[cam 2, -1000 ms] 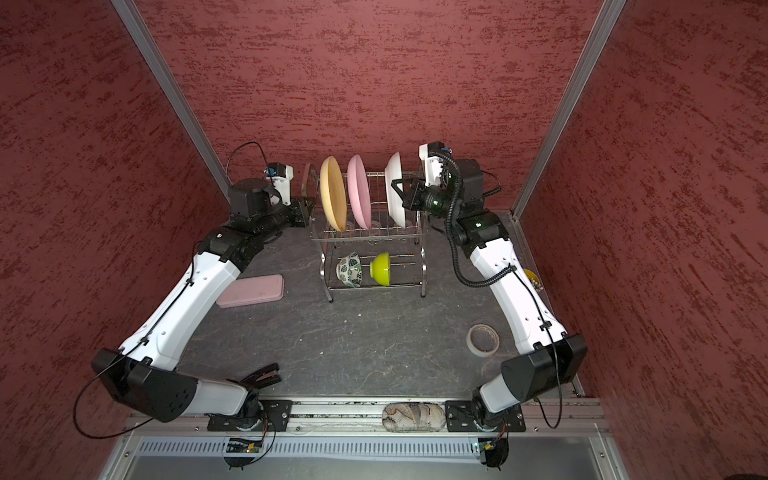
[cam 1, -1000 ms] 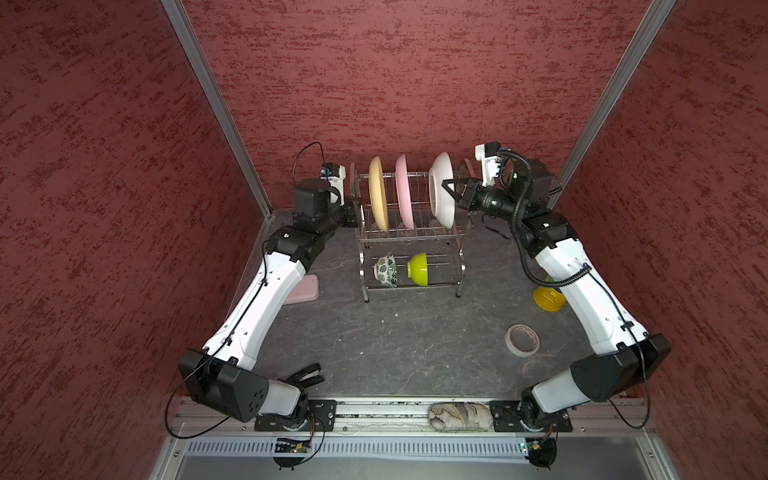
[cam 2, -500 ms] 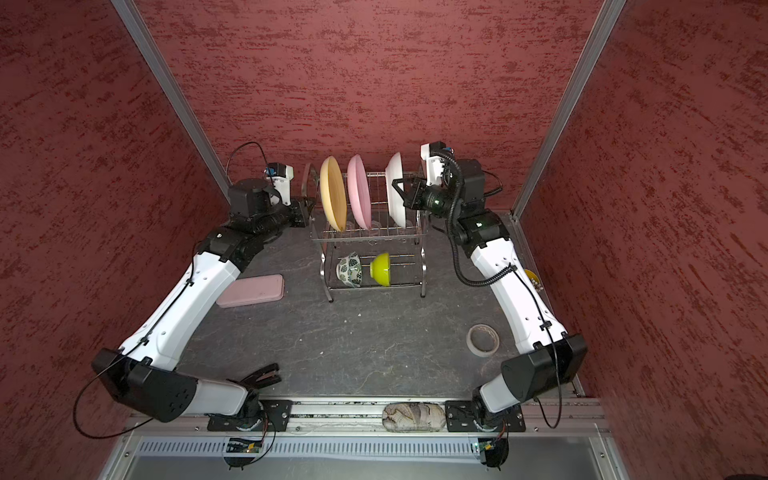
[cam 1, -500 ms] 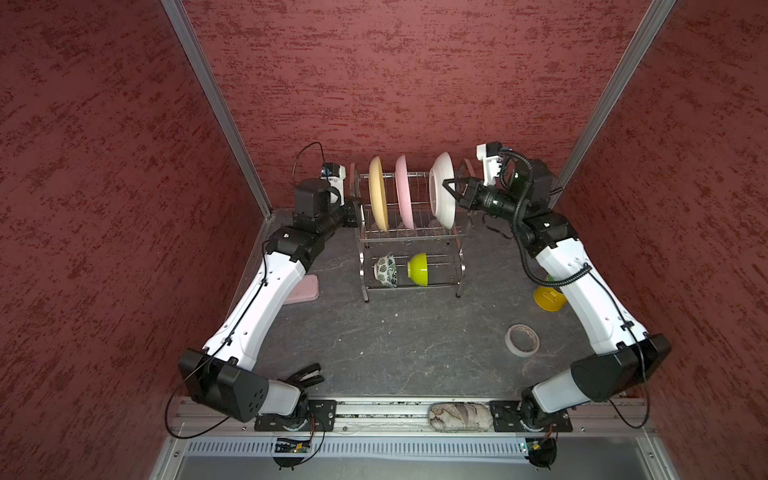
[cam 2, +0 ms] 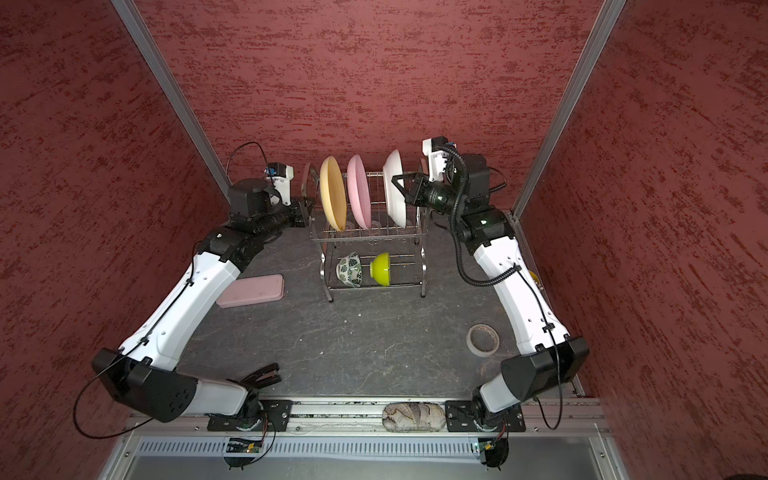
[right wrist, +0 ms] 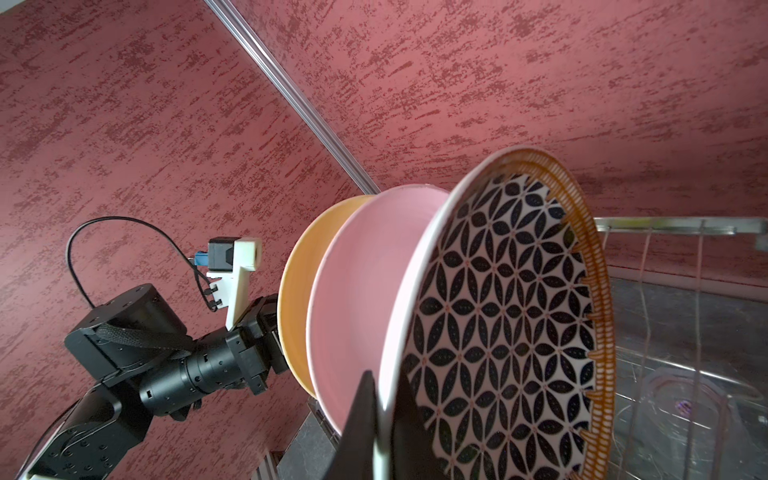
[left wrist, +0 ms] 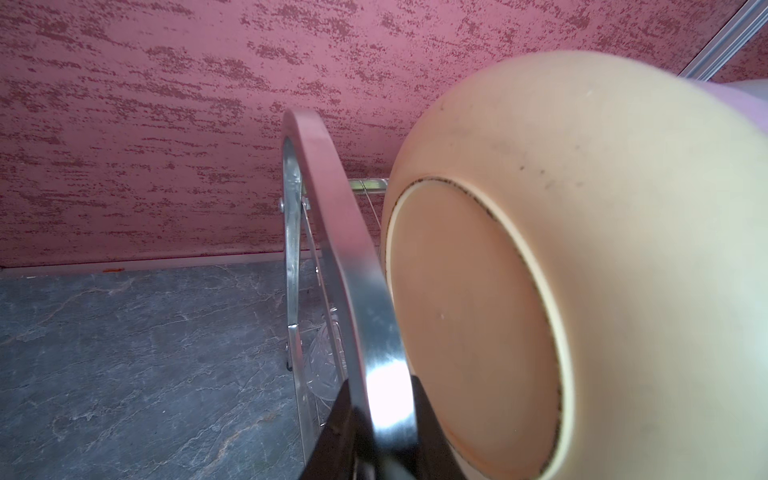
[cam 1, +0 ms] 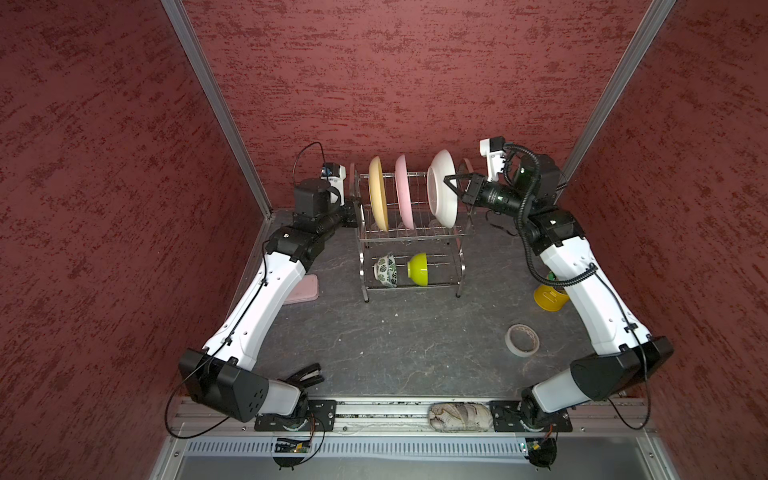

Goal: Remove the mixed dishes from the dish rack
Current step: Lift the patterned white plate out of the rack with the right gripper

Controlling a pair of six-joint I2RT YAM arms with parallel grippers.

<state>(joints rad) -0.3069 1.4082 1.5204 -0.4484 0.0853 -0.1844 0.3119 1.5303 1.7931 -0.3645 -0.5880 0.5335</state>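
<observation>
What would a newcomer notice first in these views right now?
The shiny rack at the back, with a yellow plate, a pink plate and a patterned plate standing on edge on its upper tier. The right gripper pinches the patterned plate's rim, while the left gripper clamps the rack's arched handle.

Top views: high, front, looking down over whole counter (cam 1: 415, 340). Wrist views: close at dish rack (left wrist: 328, 216), opposite ends; sharing tan-yellow plate (right wrist: 297, 274).
</observation>
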